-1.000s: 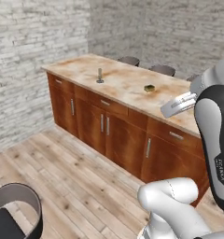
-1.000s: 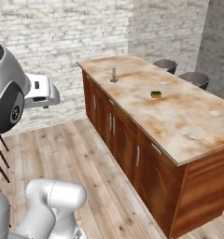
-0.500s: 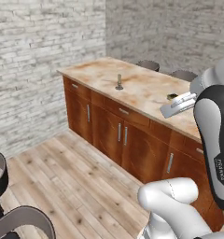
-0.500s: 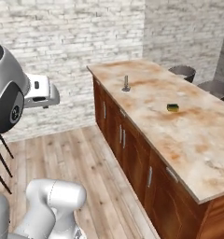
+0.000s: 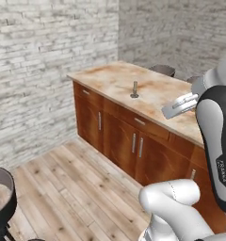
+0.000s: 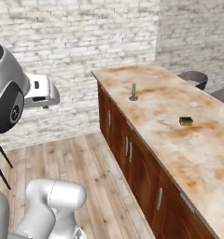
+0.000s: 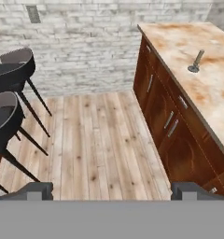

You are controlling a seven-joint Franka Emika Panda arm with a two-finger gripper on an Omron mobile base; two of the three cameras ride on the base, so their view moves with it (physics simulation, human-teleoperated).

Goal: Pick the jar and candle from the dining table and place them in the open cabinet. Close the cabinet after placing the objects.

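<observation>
The long marbled beige-and-orange stone dining table [image 6: 179,135] is cut off; the gripper [image 7: 111,191], jaws released, hangs beside it over flooring.

The rendered scene is lit evenly and brightly, with no single light source to be made out. Shadows are faint and soft; only a slight darkening is seen under the overhang of the dining table [image 5: 116,77]. No glare is seen on its marbled top. Edges are slightly soft and textures coarse. No edge distortion is noticed.
</observation>
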